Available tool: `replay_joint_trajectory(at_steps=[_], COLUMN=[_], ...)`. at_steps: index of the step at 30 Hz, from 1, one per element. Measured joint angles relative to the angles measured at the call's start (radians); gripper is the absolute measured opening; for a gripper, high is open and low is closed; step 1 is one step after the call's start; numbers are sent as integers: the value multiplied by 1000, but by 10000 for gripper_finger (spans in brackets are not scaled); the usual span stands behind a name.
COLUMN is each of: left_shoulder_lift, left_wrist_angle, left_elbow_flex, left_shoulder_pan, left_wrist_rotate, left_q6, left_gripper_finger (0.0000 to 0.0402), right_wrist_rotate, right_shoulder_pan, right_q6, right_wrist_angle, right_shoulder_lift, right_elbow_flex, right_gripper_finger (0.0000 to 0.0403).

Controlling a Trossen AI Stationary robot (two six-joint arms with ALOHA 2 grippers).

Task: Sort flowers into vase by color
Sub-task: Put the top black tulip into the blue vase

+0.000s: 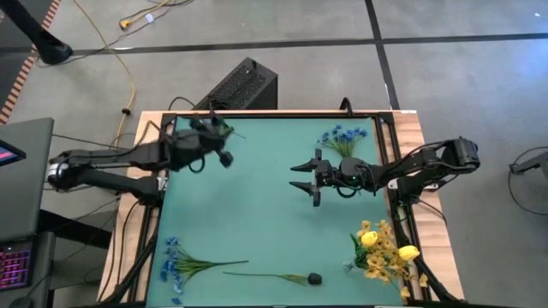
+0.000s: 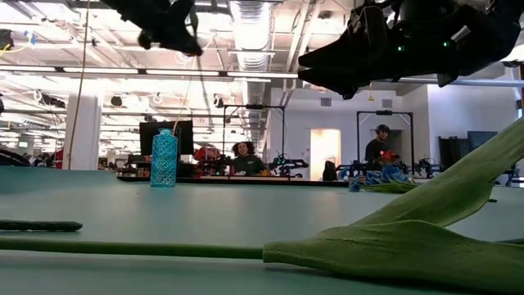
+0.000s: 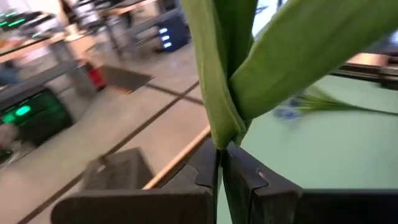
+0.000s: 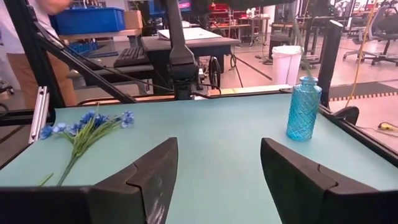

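Flowers lie scattered over the green table (image 1: 265, 214), and you can take them from biggest to smallest. The yellow blossom bunch (image 1: 384, 250) is the largest, piled at the near right corner with two yellow buds among it. A blue blossom sprig (image 1: 181, 263) lies at the near left corner, its stem pointing toward the middle. A second blue sprig (image 1: 342, 139) rests at the far right, just beyond the right arm; your right wrist view shows a blue sprig (image 4: 87, 127) flat on the mat too. A single dark bud (image 1: 313, 278) on a long thin stem lies along the near edge, between the blue sprig and the yellow bunch.

The left gripper (image 1: 224, 128) hangs above the far left corner, where the blue glass vase (image 4: 303, 109) stands upright. Its fingers (image 3: 249, 180) are closed on a green stem with broad leaves (image 3: 273, 62), the stalk pinched between them; you cannot see the blossom in that view.

The right gripper (image 1: 308, 178) hovers over the middle right of the table, raised clear of the mat. Its fingers (image 4: 155, 174) stand wide apart with nothing between them.

In the low view, a big green leaf (image 2: 409, 238) fills the foreground, and people sit in the room behind.
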Motion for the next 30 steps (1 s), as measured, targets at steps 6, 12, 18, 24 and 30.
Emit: replay_joint_trajectory(at_steps=[6, 12, 18, 24, 30], left_shoulder_lift=[-105, -190, -211, -174, -157], left_wrist_angle=[-125, -325, -385, -391, -395], left_elbow_flex=[32, 112, 143, 143, 143], left_shoulder_pan=[162, 261, 346, 441, 486], left_wrist_rotate=[87, 141, 142, 224, 290], left_q6=[-20, -39, -23, -11, -12], left_gripper_finger=[0, 0, 0, 0, 0], right_wrist_rotate=[1, 2, 2, 3, 2], right_shoulder_pan=[0, 0, -4, -5, 3], right_q6=[16, 16, 8, 11, 16], right_wrist_angle=[-22, -49, -45, -46, -66], right_shoulder_lift=[0, 0, 0, 0, 0], right_elbow_flex=[0, 0, 0, 0, 0], right_gripper_finger=[255, 255, 255, 255, 255])
